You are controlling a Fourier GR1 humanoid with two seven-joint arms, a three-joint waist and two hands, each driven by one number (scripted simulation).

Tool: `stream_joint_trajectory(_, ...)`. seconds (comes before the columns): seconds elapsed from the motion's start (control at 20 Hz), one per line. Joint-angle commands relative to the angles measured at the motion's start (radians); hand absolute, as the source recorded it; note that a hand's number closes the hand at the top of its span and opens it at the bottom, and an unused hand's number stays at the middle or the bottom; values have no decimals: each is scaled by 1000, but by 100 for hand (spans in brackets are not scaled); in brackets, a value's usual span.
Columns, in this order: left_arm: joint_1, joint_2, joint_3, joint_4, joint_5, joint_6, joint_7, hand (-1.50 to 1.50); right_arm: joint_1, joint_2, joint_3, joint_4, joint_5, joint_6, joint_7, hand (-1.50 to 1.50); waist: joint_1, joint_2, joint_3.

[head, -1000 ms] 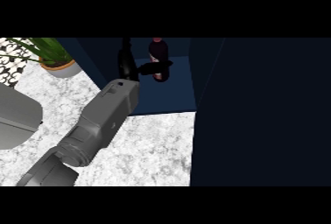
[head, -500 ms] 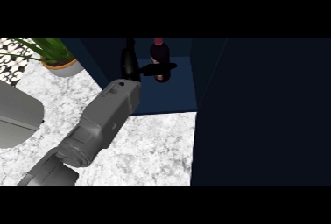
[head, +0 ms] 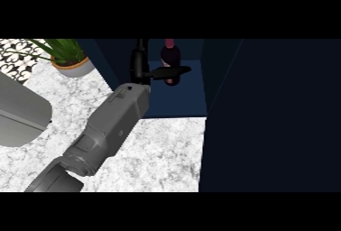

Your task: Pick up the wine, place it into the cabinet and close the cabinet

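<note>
The wine bottle [head: 170, 55], dark with a red neck, stands upright inside the open dark-blue cabinet [head: 190, 97]. My left hand [head: 138, 63] reaches into the cabinet just left of the bottle, at the end of the grey forearm [head: 110, 128]. Its fingers point straight up beside the bottle, and its thumb [head: 172, 71] stretches out across the bottle's front. The hand is open and its fingers are not wrapped round the bottle. The lower part of the bottle is partly hidden behind the thumb. My right hand does not show.
The cabinet's open door [head: 273, 117] fills the right side as a dark panel. A potted plant [head: 70, 61] stands at the back left of the marble counter [head: 153, 153]. A large grey rounded shape [head: 20, 117] lies at the left edge.
The thumb still stretches across the bottle and the fingers still point up. The bottle stays standing in the cabinet. The forearm has hardly moved.
</note>
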Motion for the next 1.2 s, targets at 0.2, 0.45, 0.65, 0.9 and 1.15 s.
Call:
stream_joint_trajectory(0.2, 74, 3, -2, -162, -9, -28, 20, -150, 42, 3, 69, -253, -23, -67, 160, -150, 26, -14, -1)
stream_joint_trajectory(0.45, 223, 14, -58, -357, -40, -29, 45, -150, 86, 12, 58, -185, -18, -52, 76, -150, 41, -19, 1)
stream_joint_trajectory(0.65, 279, 49, -104, -527, -53, 9, 158, -150, 32, -15, -38, -182, -101, -50, 90, -150, 56, -23, 1)
stream_joint_trajectory(0.9, 462, 35, -177, -774, -82, 64, 179, -150, 1, 6, 23, -171, -28, -76, 109, -150, 51, -18, 0)
stream_joint_trajectory(1.15, 668, 96, -236, -1016, -91, 58, 205, -150, 27, 5, 65, -178, 2, -73, 99, -150, 46, -16, 0)
